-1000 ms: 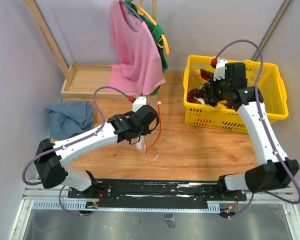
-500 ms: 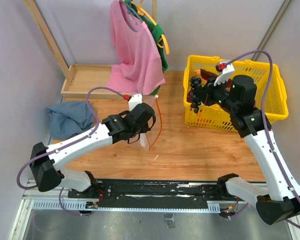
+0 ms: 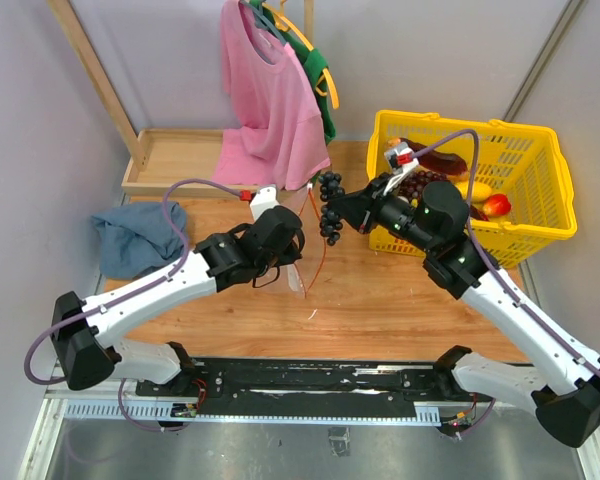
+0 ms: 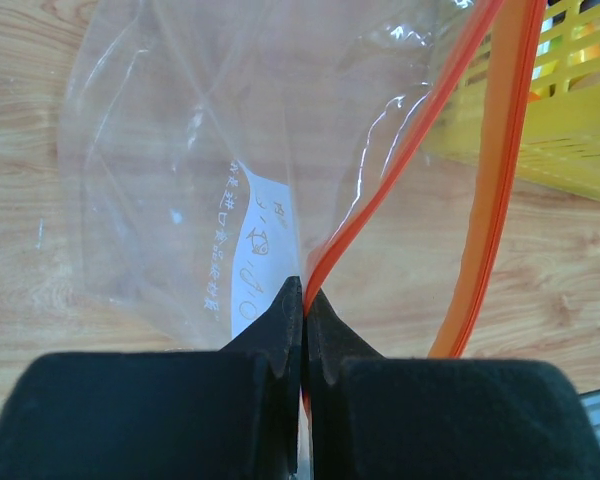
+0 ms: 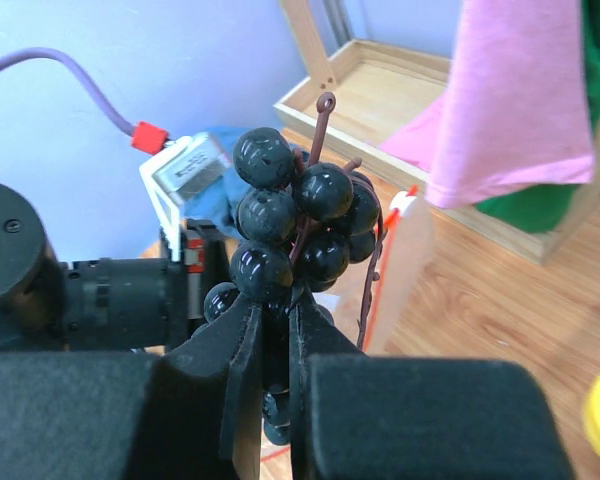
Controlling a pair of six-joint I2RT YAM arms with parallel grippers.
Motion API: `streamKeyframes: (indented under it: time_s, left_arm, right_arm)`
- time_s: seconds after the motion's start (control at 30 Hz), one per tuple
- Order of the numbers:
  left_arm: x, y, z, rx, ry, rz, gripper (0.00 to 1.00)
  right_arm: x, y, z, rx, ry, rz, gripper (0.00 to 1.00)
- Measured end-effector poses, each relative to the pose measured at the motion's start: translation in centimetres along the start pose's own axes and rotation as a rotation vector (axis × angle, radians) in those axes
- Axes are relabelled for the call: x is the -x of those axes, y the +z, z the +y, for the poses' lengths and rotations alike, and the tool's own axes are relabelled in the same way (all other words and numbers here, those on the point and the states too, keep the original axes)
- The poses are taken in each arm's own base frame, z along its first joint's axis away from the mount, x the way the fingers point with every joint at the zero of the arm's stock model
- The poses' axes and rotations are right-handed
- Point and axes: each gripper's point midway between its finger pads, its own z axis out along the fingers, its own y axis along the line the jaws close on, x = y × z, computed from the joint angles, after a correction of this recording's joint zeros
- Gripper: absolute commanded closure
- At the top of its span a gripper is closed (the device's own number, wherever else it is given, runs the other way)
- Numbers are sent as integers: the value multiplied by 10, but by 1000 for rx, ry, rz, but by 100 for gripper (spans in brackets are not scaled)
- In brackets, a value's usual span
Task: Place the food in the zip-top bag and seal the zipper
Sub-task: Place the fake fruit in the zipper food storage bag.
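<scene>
- The right hand [image 5: 272, 318] has carried the grapes [image 5: 298, 212] out of the yellow basket [image 3: 536, 228] toward the middle of the tabletop [image 3: 400, 290], clenched on the bunch.
- The left hand [image 4: 302, 305], raised mid-tabletop, pinches the zip-top bag [image 4: 180, 150] at its zipper [image 4: 410, 160].

Looked like a robotics lab cell dressed with household props. Told so by a black mounting rail [image 3: 310, 378] at 6 o'clock of a wooden tabletop [image 3: 380, 300], bare lilac walls [image 3: 40, 130] close around, a pink shirt [image 3: 270, 110] hung at 12 o'clock, a yellow basket [image 3: 535, 232] at 2 o'clock, a blue cloth [image 3: 135, 240] at 9 o'clock.
</scene>
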Motion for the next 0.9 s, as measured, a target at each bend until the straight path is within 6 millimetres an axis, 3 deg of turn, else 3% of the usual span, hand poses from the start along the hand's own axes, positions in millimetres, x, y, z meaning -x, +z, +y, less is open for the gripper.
streamKeyframes:
  time_s: [0.13, 0.3, 0.57, 0.9]
  left_arm:
    - [0, -1, -3, -20, -25, -3, 100]
    - [2, -3, -7, -43, -50, -5, 100]
    - [5, -7, -4, -65, -101, -25, 100]
    - [12, -12, -1, -82, -144, -48, 100]
  right_arm:
    - [-6, 9, 18, 56, 16, -50, 99]
    - [-33, 19, 21, 64, 29, -59, 99]
    - [-84, 29, 16, 57, 27, 3, 99]
    - [-115, 29, -1, 20, -48, 91, 99]
